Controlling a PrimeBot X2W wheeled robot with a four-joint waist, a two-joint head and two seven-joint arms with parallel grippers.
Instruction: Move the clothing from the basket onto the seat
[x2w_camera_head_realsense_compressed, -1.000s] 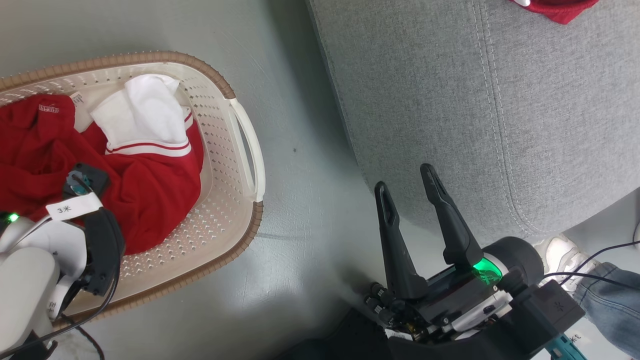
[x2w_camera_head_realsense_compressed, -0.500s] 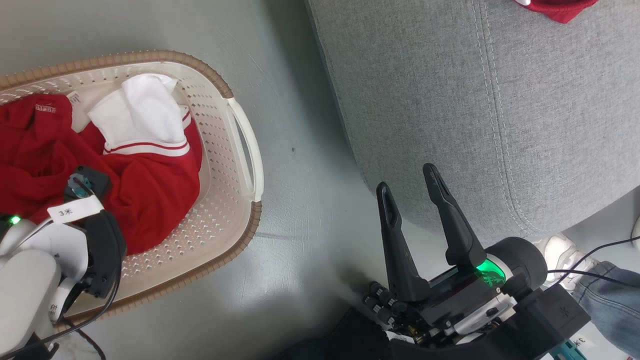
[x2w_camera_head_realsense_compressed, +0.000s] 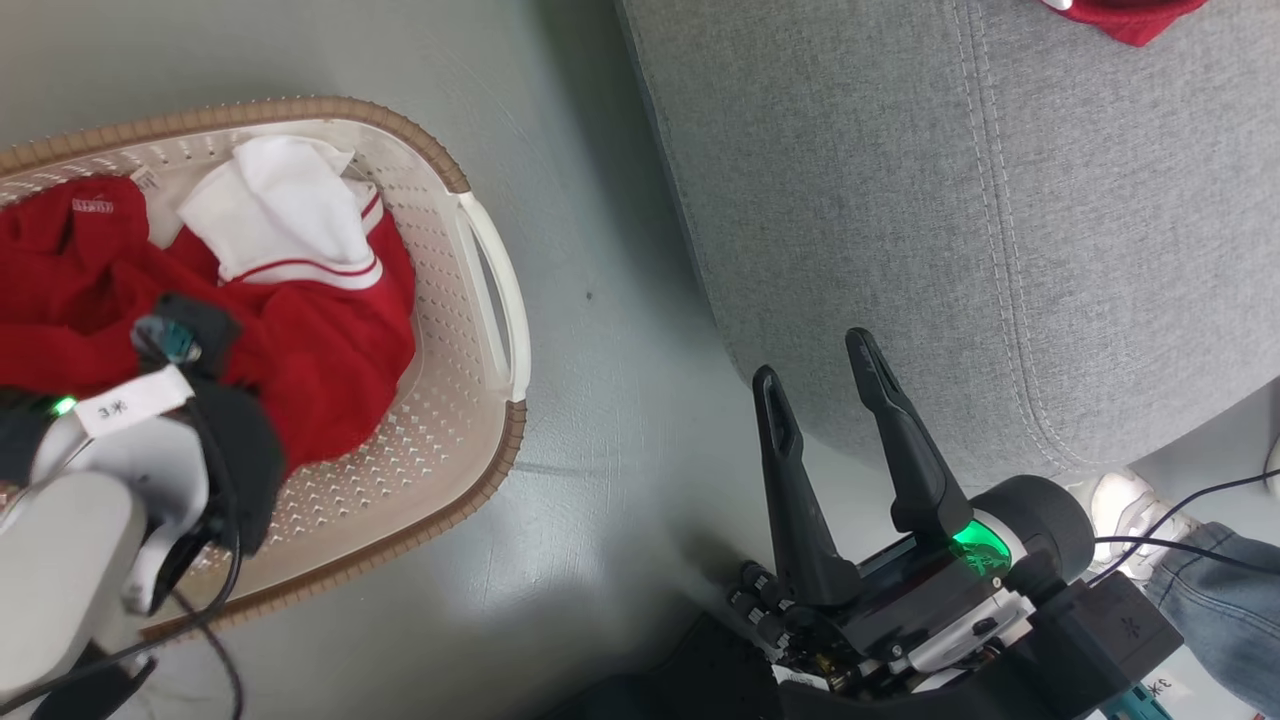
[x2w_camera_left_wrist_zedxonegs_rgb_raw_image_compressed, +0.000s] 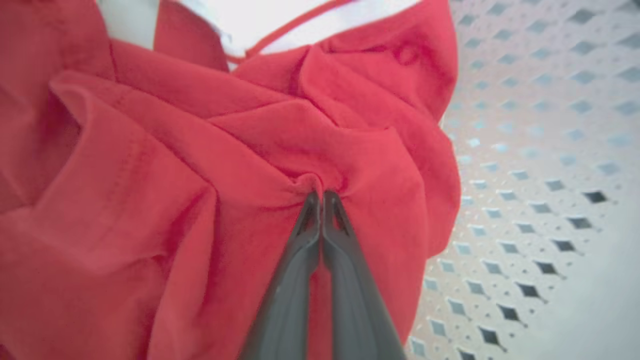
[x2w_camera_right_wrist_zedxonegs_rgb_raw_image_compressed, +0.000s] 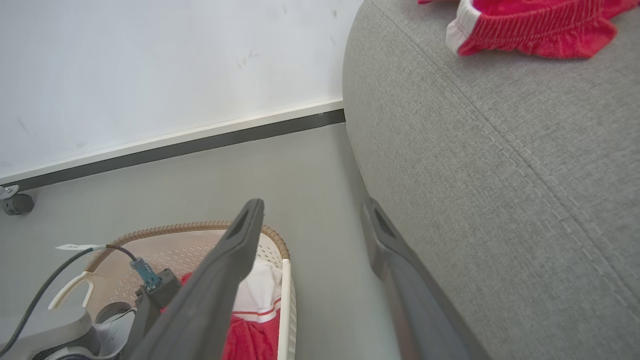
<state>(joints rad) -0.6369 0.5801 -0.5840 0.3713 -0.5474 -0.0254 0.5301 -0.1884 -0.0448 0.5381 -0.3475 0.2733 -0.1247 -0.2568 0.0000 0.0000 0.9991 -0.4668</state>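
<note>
grey floor (x2w_camera_head_realsense_compressed: 600, 300), white wall (x2w_camera_right_wrist_zedxonegs_rgb_raw_image_compressed: 150, 65)
a person's white shoe (x2w_camera_head_realsense_compressed: 1120, 505) and jeans leg (x2w_camera_head_realsense_compressed: 1215, 600) on the floor; dark skirting (x2w_camera_right_wrist_zedxonegs_rgb_raw_image_compressed: 200, 145) along its far edge, a small castor (x2w_camera_right_wrist_zedxonegs_rgb_raw_image_compressed: 17, 202) just beside.

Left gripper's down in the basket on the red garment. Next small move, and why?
Probably lift the left gripper straight up: its jaws are shut on a fold of the red garment, which lies in the basket, not yet on the seat.

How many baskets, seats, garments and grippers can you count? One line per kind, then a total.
Basket: 1
Seat: 1
Red garments: 2 (basket garment, seat garment)
Grippers: 2 (left gripper, right gripper)
Total: 6
</note>
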